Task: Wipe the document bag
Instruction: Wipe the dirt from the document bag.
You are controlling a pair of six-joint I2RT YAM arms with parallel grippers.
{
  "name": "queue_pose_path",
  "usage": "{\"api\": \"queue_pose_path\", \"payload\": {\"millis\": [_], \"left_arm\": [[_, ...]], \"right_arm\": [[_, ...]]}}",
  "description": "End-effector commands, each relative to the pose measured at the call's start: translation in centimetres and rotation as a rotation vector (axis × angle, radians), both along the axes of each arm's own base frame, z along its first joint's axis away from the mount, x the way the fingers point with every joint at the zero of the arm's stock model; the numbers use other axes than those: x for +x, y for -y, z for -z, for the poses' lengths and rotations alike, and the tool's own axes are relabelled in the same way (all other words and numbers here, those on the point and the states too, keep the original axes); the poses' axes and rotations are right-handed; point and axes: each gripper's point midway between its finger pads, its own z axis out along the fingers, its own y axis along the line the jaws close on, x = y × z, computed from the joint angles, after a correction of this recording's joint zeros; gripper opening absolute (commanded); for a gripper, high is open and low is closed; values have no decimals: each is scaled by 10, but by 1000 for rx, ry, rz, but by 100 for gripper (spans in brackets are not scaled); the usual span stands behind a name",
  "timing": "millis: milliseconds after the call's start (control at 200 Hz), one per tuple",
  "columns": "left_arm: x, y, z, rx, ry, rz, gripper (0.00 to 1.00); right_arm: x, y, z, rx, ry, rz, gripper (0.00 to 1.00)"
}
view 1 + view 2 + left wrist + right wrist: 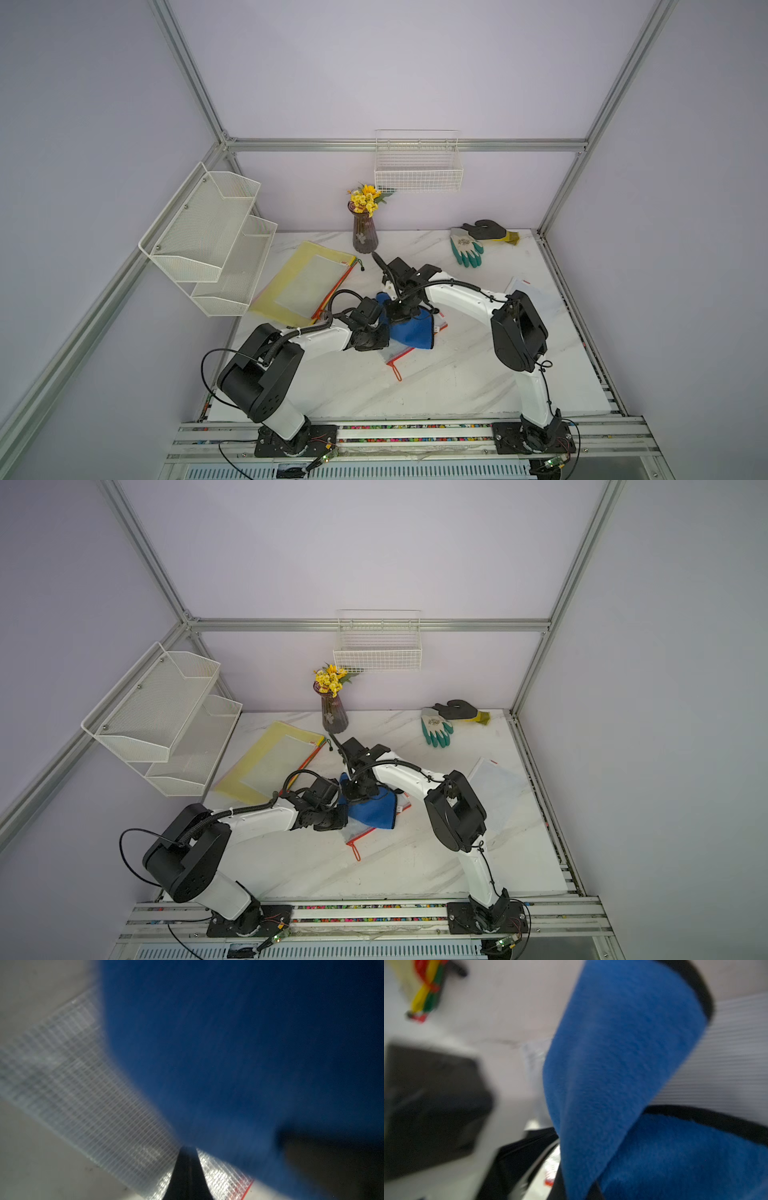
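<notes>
Seen from above, a clear mesh document bag (398,354) with a red zip lies on a marble table (457,374) at the centre of the frame, mostly under a blue cloth (413,330). The right gripper (401,315) pinches the cloth. The left gripper (376,337), fingers pressed together, rests on the bag's left edge. Wiping seems under way; next, the cloth likely needs dragging across the steadied bag.

Blue cloth (409,330) on document bag (395,352)
</notes>
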Motion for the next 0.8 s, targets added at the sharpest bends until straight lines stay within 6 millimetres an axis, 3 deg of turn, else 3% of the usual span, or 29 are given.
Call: {"api": "queue_pose_path", "payload": {"millis": [0,120,240,325,375,440,520,670,795], "left_arm": [[-63,-55,52,256,-249,2,0],[-65,-55,53,254,-256,2,0],[-67,-56,54,253,-261,1,0],[-69,-57,54,255,-263,0,0],[-70,-58,54,254,-264,-3,0],[-70,-59,54,255,-264,-4,0],[-70,-59,54,256,-262,-4,0],[-68,-57,53,252,-257,-6,0],[-68,-57,53,254,-255,-6,0]], "right_arm": [[-14,9,33,36,-159,86,0],[15,48,63,-83,-98,179,0],[63,108,53,-163,-1,343,0],[90,148,36,-245,101,403,0],[99,164,25,-297,155,407,0],[99,167,13,-317,171,368,0],[84,147,1,-261,131,271,0],[33,64,-16,-27,33,80,0],[22,5,-10,175,-70,84,0]]}}
